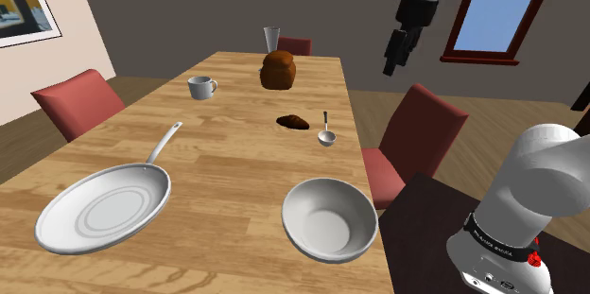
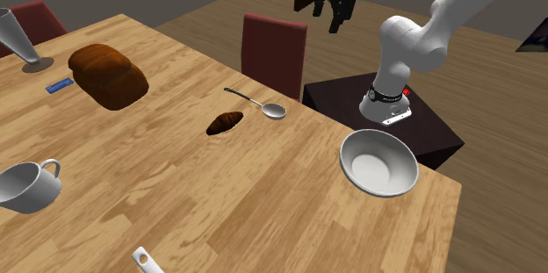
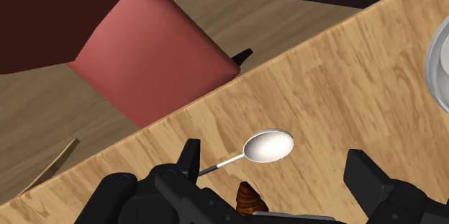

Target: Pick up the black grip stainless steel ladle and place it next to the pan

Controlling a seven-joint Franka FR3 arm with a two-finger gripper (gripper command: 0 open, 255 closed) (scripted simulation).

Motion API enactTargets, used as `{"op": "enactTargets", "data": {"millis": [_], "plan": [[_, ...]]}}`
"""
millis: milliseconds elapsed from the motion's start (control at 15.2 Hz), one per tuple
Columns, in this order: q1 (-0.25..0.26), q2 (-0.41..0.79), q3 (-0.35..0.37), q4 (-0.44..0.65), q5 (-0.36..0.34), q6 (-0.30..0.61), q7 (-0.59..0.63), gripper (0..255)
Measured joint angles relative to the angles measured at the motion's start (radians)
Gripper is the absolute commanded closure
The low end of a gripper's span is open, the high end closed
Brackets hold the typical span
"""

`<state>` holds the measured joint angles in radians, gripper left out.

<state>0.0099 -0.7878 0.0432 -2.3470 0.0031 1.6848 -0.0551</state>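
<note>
The ladle (image 1: 326, 133) lies on the wooden table (image 1: 236, 179) near its edge on the shoulder view's right, with a shiny round cup and a thin handle that turns dark at the end. The silver pan (image 1: 104, 209) sits at the front left, handle pointing toward the table's middle. My gripper (image 1: 390, 65) hangs high in the air, above and beyond the ladle, over the table's edge. In the wrist view the ladle (image 3: 268, 145) lies far below between the two fingers (image 3: 189, 154), which stand wide apart and hold nothing. The second exterior view has the gripper (image 2: 335, 24) well above the ladle (image 2: 259, 104).
A small brown pastry (image 1: 293, 122) lies just beside the ladle. A grey bowl (image 1: 329, 218) sits near the front edge, a mug (image 1: 200, 86), a bread loaf (image 1: 278, 70) and a glass (image 1: 272, 39) farther back. Red chairs (image 1: 416, 136) stand along both sides of the table.
</note>
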Motion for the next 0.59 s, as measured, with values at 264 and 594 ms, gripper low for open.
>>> {"op": "enactTargets", "data": {"millis": [264,594], "plan": [[-0.023,0.053,0.019,-0.015,0.019,0.059,0.076,0],[-0.075,0.197,0.056,-0.030,0.058,0.202,0.250,0]]}}
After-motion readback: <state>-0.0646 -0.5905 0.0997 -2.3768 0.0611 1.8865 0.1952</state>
